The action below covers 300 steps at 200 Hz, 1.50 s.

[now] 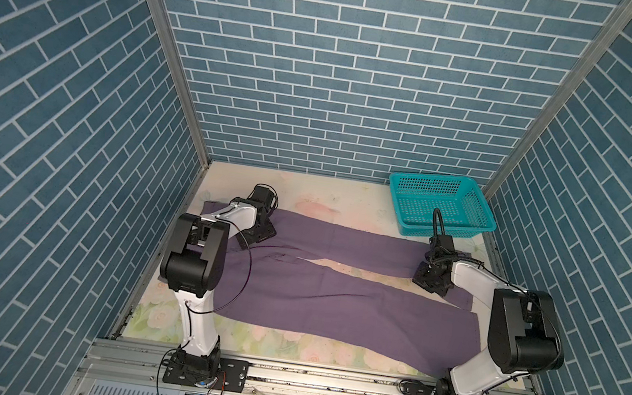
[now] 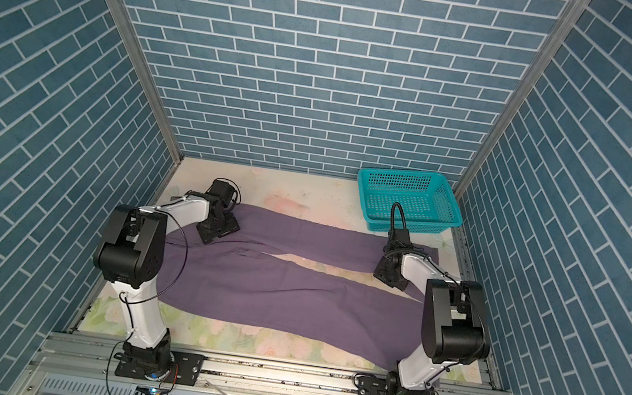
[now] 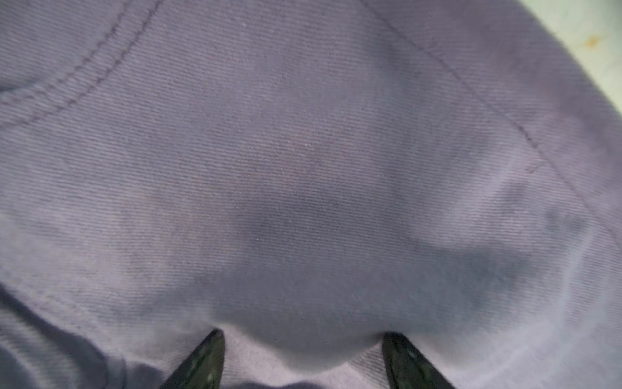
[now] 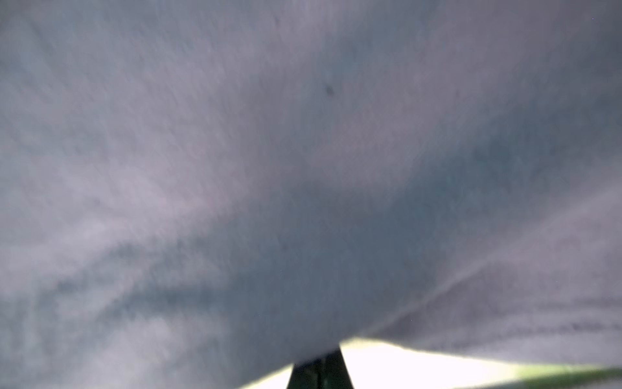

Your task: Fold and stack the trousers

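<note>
The mauve trousers (image 1: pixel 334 293) (image 2: pixel 285 286) lie spread flat across the table, waistband to the left and both legs running right. My left gripper (image 1: pixel 258 236) (image 2: pixel 217 231) is down on the hip area. In the left wrist view it (image 3: pixel 303 340) stands open, its dark fingertips (image 3: pixel 215 340) pressed into the cloth (image 3: pixel 303 168) with a bulge of fabric between them. My right gripper (image 1: pixel 429 281) (image 2: pixel 389 276) sits at the hem end of the far leg. In the right wrist view its jaws (image 4: pixel 319 367) are together at the edge of the fabric (image 4: pixel 269 168), which rises off the bright table.
A teal perforated basket (image 1: pixel 444 231) (image 2: pixel 411 226) stands at the back right corner, just behind the right gripper. The floral table top (image 1: pixel 327 196) shows behind the trousers. Brick-pattern walls close in three sides, and a metal rail runs along the front.
</note>
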Motion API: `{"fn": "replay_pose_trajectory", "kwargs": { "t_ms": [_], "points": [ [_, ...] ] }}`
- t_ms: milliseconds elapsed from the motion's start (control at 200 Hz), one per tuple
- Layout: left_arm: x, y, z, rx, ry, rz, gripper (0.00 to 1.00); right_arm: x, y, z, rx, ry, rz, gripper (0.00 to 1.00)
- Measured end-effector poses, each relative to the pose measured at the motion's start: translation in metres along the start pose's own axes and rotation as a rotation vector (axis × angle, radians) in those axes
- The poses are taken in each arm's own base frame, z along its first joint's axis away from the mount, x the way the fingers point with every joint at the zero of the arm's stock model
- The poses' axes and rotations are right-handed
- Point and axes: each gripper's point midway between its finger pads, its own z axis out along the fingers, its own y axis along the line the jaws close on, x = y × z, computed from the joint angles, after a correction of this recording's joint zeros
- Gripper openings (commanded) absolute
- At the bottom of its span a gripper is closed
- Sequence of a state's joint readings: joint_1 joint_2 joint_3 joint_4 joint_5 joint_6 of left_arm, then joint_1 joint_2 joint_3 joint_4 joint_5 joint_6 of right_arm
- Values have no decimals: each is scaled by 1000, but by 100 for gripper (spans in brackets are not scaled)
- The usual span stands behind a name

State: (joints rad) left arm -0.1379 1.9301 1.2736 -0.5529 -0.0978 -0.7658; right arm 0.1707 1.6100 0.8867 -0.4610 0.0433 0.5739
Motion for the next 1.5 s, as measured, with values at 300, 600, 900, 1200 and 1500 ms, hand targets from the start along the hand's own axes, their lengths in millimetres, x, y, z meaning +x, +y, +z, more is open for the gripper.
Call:
{"fn": "replay_pose_trajectory", "kwargs": {
  "t_ms": [300,600,900,1200,1500],
  "points": [
    [-9,-2,6,-14,-4,14,66,-1,-26,-74,-17,-86,34,0],
    [-13,13,7,-32,-3,12,19,12,-36,-66,2,0,4,28],
    [-8,25,-2,-37,-1,1,21,-4,-23,-17,16,92,-21,51],
    [-4,35,-15,-31,-13,-5,30,-36,-7,7,-9,44,-38,38],
    [4,54,-10,-55,13,-23,32,-35,-3,5,-36,51,-39,0]
  ]
}}
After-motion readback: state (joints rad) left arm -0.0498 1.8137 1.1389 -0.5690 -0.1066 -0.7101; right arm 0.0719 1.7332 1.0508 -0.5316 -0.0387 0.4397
